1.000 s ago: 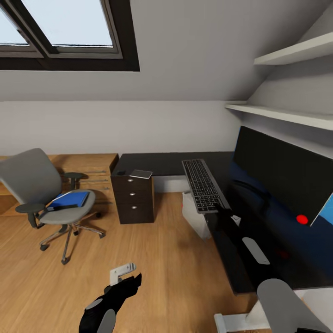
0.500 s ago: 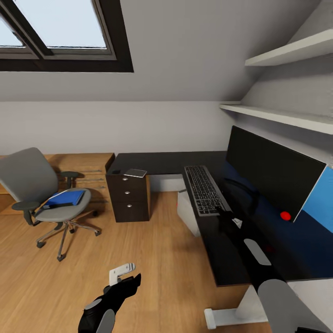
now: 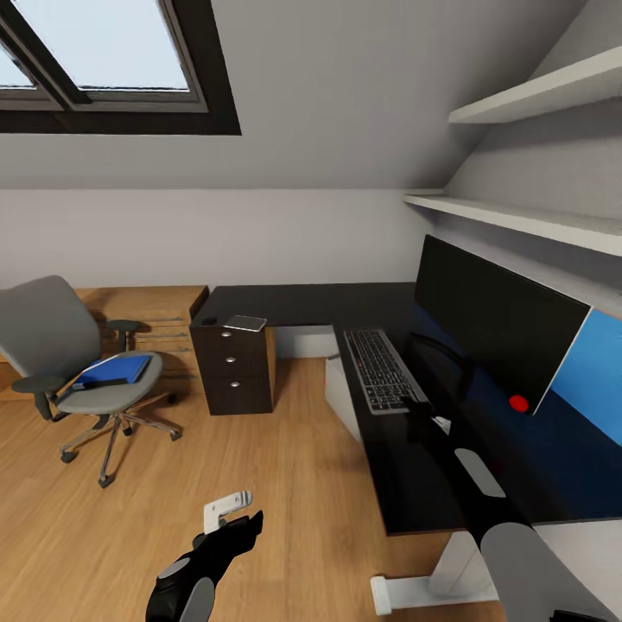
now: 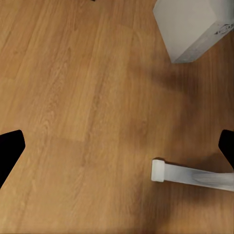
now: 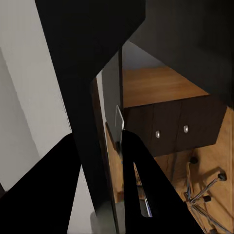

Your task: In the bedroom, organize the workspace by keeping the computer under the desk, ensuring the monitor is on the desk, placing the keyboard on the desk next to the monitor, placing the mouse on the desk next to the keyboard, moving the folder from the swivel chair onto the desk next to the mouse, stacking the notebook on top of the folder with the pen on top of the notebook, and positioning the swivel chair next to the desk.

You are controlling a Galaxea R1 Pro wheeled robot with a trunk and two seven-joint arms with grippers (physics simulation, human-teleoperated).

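The keyboard (image 3: 378, 369) lies lengthwise on the black desk (image 3: 302, 304), in front of the monitor (image 3: 497, 320). My right gripper (image 3: 421, 413) is shut on the keyboard's near end; in the right wrist view the slab sits edge-on between the fingers (image 5: 141, 190). The left gripper (image 3: 230, 511) hangs open over the floor, fingertips (image 4: 9, 146) wide apart. The blue folder (image 3: 112, 370) rests on the swivel chair (image 3: 52, 333) at the left. Mouse (image 3: 209, 320) and notebook (image 3: 246, 323) sit on the desk above the drawer unit. The computer (image 3: 341, 393) (image 4: 192, 27) stands under the desk. The pen is too small to tell.
The drawer unit (image 3: 235, 371) stands under the desk's far wing, with a low wooden counter (image 3: 151, 307) behind the chair. Wall shelves (image 3: 510, 216) run above the monitor. A white desk foot (image 4: 195, 176) lies on the wooden floor (image 3: 285, 484) below my left gripper.
The view has shifted, sliding the room leftward. The keyboard, held by my right gripper, has gone from overhanging the desk's edge to lying over the desk top nearer the monitor.
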